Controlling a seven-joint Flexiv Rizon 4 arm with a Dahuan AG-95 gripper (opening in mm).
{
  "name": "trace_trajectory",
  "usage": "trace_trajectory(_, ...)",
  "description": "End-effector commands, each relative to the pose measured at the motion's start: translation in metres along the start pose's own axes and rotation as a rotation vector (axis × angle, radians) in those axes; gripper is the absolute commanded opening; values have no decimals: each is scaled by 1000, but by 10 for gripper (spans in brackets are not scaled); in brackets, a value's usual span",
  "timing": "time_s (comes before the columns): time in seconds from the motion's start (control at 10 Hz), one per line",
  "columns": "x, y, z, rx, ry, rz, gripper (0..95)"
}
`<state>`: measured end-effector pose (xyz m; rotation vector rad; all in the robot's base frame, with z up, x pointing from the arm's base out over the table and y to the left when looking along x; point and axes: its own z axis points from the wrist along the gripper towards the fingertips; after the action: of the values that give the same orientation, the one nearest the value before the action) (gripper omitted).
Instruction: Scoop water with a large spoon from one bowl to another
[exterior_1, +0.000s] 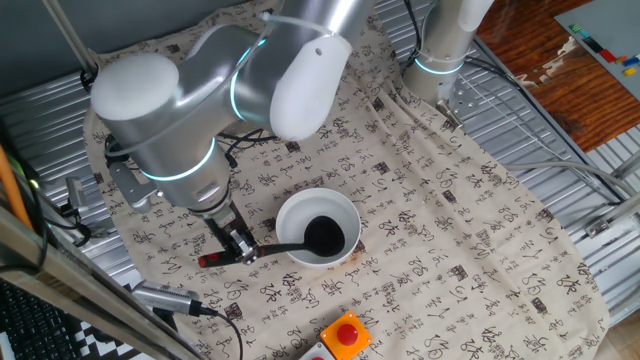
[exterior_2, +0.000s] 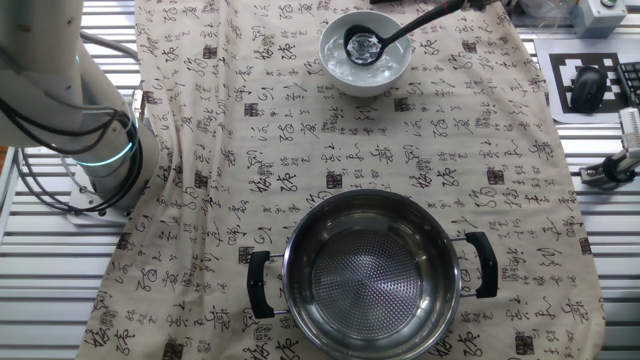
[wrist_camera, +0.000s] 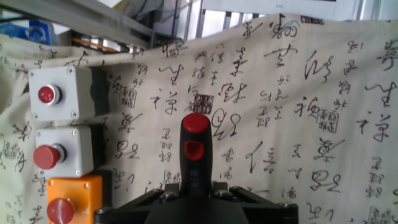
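The black ladle's cup sits inside the white bowl, low in the water. In the other fixed view the cup shows in the same bowl at the far edge of the cloth. My gripper is shut on the ladle's handle near its red end. In the hand view the handle's red end stands up between my fingers. The steel pot with two black handles stands near the front in the other fixed view, apart from the bowl.
A cloth with black calligraphy covers the table. Button boxes with red buttons and an orange one lie in front of the bowl. The arm's base stands at the cloth's left edge. Slatted metal table surrounds the cloth.
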<state>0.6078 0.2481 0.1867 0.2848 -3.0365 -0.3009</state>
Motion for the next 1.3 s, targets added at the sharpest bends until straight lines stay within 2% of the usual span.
trace_trajectory(0.1,0,0,0,3,7,-9,0)
trace_trajectory(0.9,0,0,0,30,17,-63,0)
trace_trajectory(1.3,0,0,0,55,25,-52,0)
